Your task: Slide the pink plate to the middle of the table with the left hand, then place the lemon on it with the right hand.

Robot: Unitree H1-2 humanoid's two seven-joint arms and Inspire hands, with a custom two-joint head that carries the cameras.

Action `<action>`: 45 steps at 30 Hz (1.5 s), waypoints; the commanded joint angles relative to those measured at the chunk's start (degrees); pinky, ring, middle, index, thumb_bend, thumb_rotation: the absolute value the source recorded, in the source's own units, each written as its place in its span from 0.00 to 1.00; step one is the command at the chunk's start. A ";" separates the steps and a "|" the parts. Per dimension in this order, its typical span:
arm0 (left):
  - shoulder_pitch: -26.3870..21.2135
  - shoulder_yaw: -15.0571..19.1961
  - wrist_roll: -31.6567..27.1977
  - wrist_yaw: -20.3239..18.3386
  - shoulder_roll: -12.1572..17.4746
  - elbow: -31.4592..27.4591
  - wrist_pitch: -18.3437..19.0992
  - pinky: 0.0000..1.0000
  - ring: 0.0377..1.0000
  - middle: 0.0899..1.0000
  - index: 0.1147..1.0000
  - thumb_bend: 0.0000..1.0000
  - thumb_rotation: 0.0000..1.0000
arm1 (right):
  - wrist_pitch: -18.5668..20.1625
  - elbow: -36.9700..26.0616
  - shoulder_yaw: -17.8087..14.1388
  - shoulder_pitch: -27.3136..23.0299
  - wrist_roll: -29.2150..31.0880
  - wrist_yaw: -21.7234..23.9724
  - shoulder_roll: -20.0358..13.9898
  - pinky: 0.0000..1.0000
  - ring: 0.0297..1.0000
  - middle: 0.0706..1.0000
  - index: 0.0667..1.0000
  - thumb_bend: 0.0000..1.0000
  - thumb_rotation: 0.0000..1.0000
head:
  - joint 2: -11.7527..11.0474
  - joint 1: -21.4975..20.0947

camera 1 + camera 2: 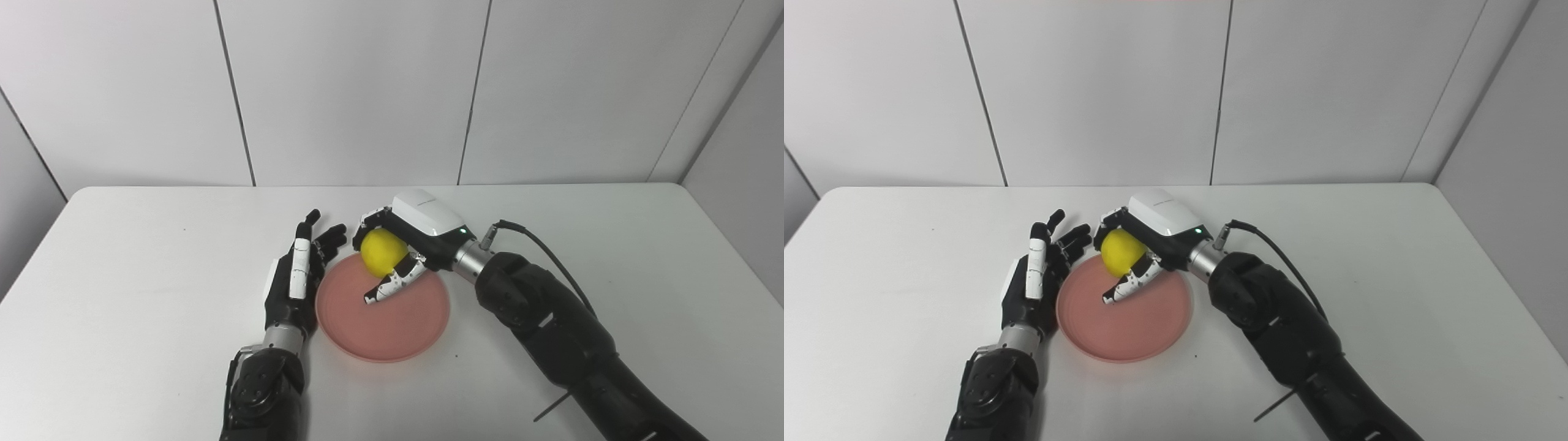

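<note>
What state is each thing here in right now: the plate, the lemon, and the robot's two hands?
pink plate: flat on the table, mid-table.
lemon: held over the plate's far rim.
right hand: shut on the lemon.
left hand: open, fingers straight, beside the plate's left rim.

No legible text, label or number anywhere.

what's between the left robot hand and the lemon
Only the pink plate's far-left rim and a strip of bare table, seen in both eye views. The left robot hand stands beside the plate; the right robot hand holds the lemon.
</note>
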 commanded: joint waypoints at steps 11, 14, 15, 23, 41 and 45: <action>2.25 0.30 0.23 0.93 -0.16 3.99 2.97 0.90 0.79 0.72 0.91 0.86 0.90 | -1.25 -1.32 1.29 -1.77 -0.71 2.06 0.44 0.30 0.34 0.38 0.45 0.50 0.16 | 0.50 -0.42; 2.18 0.30 0.00 0.53 -0.01 4.02 3.00 0.90 0.80 0.73 0.92 0.86 0.90 | -1.56 -0.74 1.49 -1.69 -0.29 2.37 0.84 0.30 0.33 0.38 0.45 0.50 0.15 | 0.52 -0.56; 2.15 0.29 -0.06 0.41 0.04 4.09 2.97 0.90 0.80 0.74 0.92 0.85 0.90 | -1.55 -0.66 1.60 -1.71 -0.32 2.59 0.89 0.30 0.34 0.38 0.45 0.50 0.15 | 0.51 -0.59; 2.16 0.23 0.22 0.59 0.11 4.11 3.00 0.92 0.80 0.75 0.92 0.87 0.90 | -1.37 -0.68 1.63 -1.41 -0.54 3.49 0.89 0.29 0.33 0.38 0.45 0.50 0.15 | 0.61 -0.63; 2.15 -0.23 0.41 -0.11 0.64 4.15 2.51 0.87 0.83 0.78 0.92 0.84 0.93 | -2.11 -0.77 1.58 -1.21 -3.89 0.61 0.02 0.27 0.32 0.38 0.45 0.51 0.17 | 0.66 -0.42; 2.00 -0.26 0.54 -0.02 0.74 4.12 2.54 0.86 0.83 0.81 0.92 0.84 0.93 | -1.47 -1.21 1.57 -1.50 -4.78 0.71 -0.27 0.40 0.47 0.52 0.55 0.75 0.54 | 0.57 -0.47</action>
